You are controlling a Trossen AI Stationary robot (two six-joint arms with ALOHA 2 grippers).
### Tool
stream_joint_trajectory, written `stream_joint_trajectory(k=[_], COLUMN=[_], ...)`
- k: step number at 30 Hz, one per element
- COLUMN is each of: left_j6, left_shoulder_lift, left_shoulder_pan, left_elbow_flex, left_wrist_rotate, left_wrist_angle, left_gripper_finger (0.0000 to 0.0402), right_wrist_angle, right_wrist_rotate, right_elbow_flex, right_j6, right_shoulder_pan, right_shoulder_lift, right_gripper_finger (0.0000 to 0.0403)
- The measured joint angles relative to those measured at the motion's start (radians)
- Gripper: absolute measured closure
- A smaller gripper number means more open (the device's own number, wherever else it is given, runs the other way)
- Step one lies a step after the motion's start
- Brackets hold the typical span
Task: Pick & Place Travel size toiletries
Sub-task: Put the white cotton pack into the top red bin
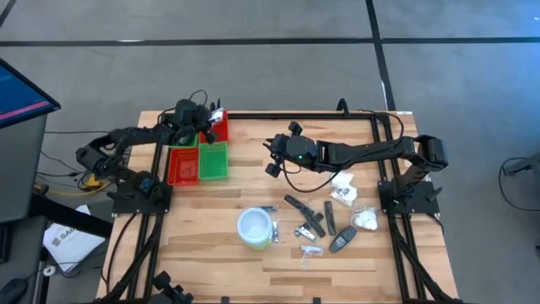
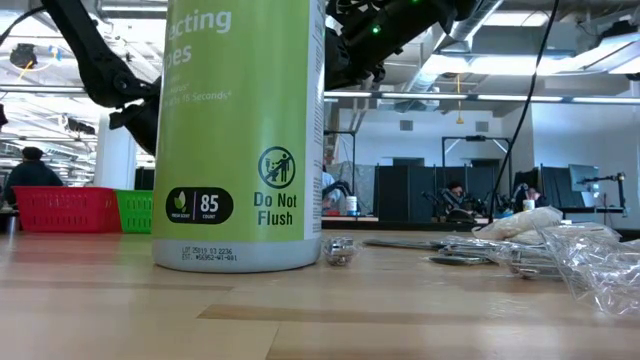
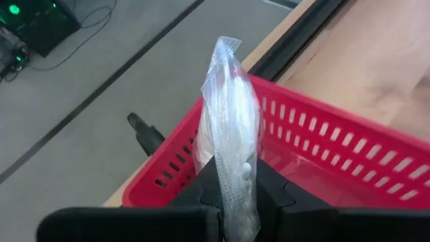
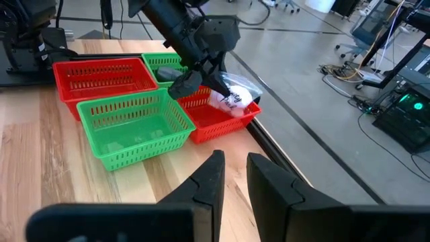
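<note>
My left gripper (image 3: 232,195) is shut on a clear packet with a white lump inside (image 3: 232,121), at the far left of the table (image 1: 213,118). It holds the packet over the far red basket (image 3: 322,148), which the right wrist view also shows (image 4: 218,121). Other travel size toiletries lie on the wood at the right: dark sticks (image 1: 316,221) and white packets (image 1: 344,190). My right gripper (image 4: 235,171) hovers mid-table (image 1: 274,158), its fingers a little apart with nothing between them. My left gripper pinches one end of the clear packet (image 3: 236,181) between its two fingers. The fingers slant down from the table's left side. The rest of the packet sticks out past the fingertips over the red basket's far corner (image 4: 232,101); whether it touches the rim I cannot tell.
Red (image 1: 183,165) and green (image 1: 213,160) baskets stand side by side near the left gripper, with another green one (image 4: 164,66) behind. A round white tub with a green side (image 1: 256,228) stands mid-table and fills the low view (image 2: 240,130). Crinkled clear sachets (image 2: 600,265) lie nearby.
</note>
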State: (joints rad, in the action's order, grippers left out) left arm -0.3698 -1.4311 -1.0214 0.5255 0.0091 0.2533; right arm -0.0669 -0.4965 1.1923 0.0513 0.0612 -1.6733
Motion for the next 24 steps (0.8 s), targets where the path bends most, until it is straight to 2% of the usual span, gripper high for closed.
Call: stream_joint_trajectory(k=[9,17,24], left_j6=[0.006,0.040,0.054], left_shoulder_lift=[-0.014,-0.014,-0.014], left_shoulder_pan=[0.000,0.000,0.003], left_elbow_flex=[0.000,0.000,0.000], left_wrist_rotate=[-0.009,-0.075,-0.083], left_wrist_angle=[0.030,0.056,0.062], left_gripper_finger=[0.0338,0.0333,0.0331], right_wrist_angle=[0.000,0.000,0.000], right_wrist_rotate=[0.000,0.000,0.001], right_elbow_flex=[0.000,0.000,0.000], right_j6=[0.000,0.000,0.000], right_shoulder_pan=[0.000,0.000,0.000], right_shoulder_lift=[0.000,0.000,0.000], right_gripper_finger=[0.0346,0.0346,0.0346])
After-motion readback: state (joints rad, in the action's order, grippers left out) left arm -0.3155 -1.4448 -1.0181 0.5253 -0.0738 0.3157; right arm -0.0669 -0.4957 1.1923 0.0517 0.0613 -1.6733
